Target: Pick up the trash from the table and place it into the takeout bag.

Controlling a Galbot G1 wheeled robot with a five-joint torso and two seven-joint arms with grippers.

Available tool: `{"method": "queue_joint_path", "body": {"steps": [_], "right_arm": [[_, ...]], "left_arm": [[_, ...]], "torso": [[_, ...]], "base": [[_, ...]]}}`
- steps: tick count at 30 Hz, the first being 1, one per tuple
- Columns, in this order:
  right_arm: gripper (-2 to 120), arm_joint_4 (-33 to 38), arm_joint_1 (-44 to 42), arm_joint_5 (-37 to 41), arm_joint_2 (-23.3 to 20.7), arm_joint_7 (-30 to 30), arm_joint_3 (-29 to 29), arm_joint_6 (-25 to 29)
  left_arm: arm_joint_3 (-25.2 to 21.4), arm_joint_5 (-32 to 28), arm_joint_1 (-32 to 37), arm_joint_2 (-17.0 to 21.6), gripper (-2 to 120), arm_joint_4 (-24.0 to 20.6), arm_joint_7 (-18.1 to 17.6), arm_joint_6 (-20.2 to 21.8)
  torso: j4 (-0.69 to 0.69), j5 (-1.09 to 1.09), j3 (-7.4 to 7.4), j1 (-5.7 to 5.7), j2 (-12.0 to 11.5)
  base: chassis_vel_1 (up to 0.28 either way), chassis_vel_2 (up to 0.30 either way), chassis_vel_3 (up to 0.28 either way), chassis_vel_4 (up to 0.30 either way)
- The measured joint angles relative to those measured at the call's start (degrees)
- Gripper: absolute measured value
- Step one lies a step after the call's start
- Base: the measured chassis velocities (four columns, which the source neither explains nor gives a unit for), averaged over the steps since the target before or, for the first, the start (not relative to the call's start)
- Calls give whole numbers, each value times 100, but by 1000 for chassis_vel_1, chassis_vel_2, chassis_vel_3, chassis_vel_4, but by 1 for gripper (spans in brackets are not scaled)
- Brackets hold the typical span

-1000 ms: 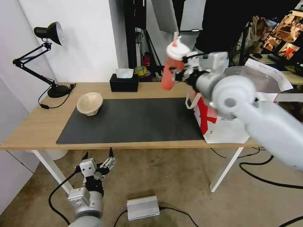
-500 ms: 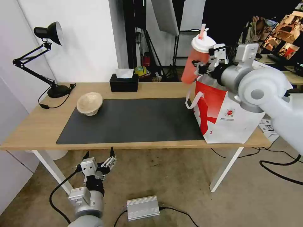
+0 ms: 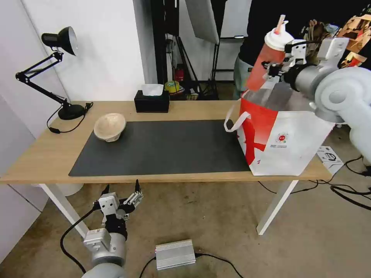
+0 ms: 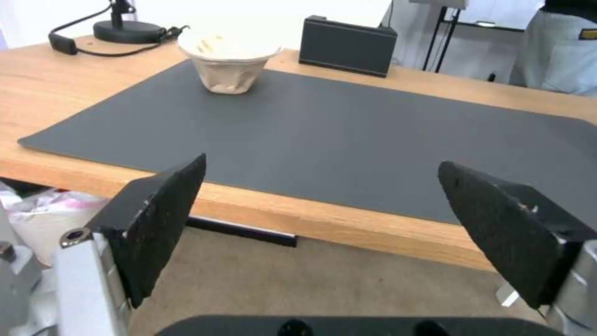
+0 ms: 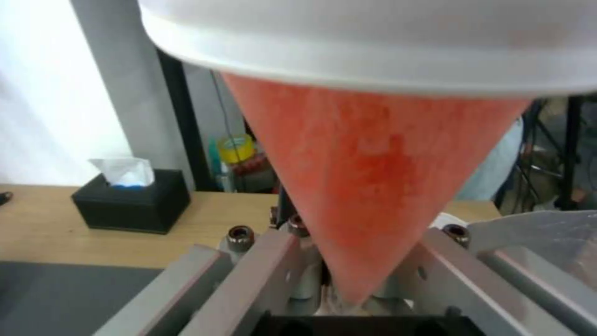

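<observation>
Above takeout bag (image 3: 284, 143) now: right gripper (image 3: 275, 68), red cup (image 3: 264, 63).

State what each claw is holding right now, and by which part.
The right claw grips the red drink cup with white dome lid by its side, above the white and red takeout bag. The left claw holds nothing.

bag interior (image 3: 284, 96) (contents hidden)

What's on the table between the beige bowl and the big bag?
In the head view, just bare dark grey mat lies between the beige bowl and the takeout bag.
</observation>
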Motion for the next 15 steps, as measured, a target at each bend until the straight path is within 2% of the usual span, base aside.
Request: {"method": "queue_joint_path", "body": {"steps": [15], "right_arm": [[3, -288, -330, -46, -66, -62, 414, 16]], "left_arm": [[32, 4, 1, -23, 100, 16, 0, 12]], "torso": [[0, 0, 1, 0, 0]], "base": [[0, 0, 0, 0]]}}
